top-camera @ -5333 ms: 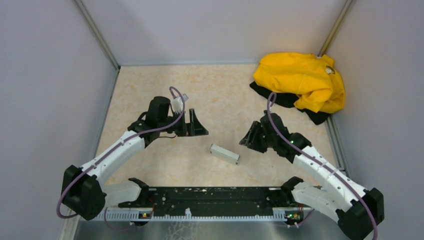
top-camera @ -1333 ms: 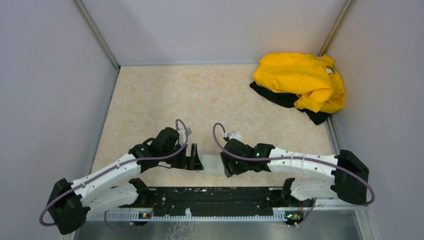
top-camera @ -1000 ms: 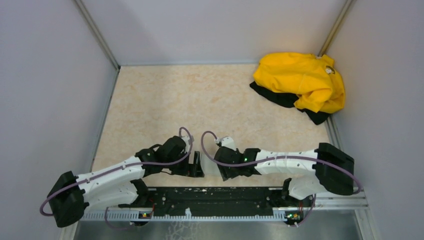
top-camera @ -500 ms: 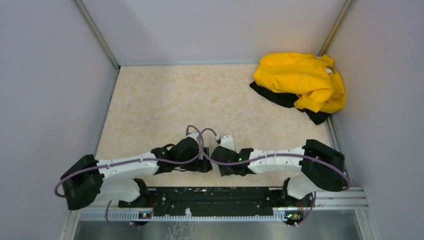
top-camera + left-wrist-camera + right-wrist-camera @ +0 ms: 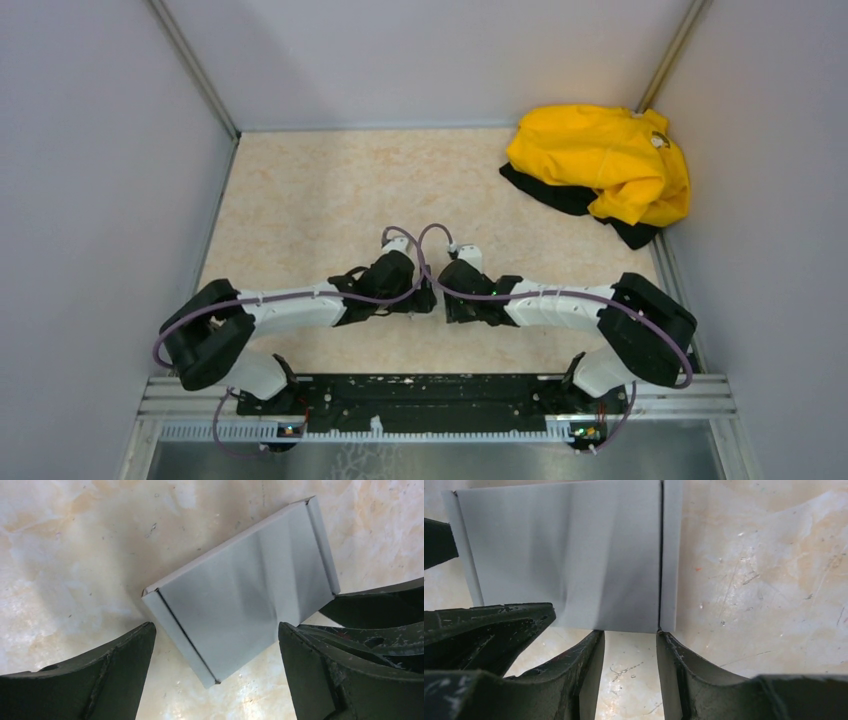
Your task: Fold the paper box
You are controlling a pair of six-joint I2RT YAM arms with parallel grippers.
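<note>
**Claws posed at the box's flap**

The pale grey flat cardboard box (image 5: 240,590) lies on the beige marbled worktop (image 5: 300,200), just 6 o'clock of centre. The left claw (image 5: 215,630) straddles it wide open and empty. The right claw (image 5: 629,640), half-closed, has its tips at the edge by the narrow side flap (image 5: 671,555) and grips nothing. Next, probably: press that flap home with the box braced.

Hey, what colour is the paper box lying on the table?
Plain pale grey-white, with no print. The paper box shows best in the left wrist view.
</note>
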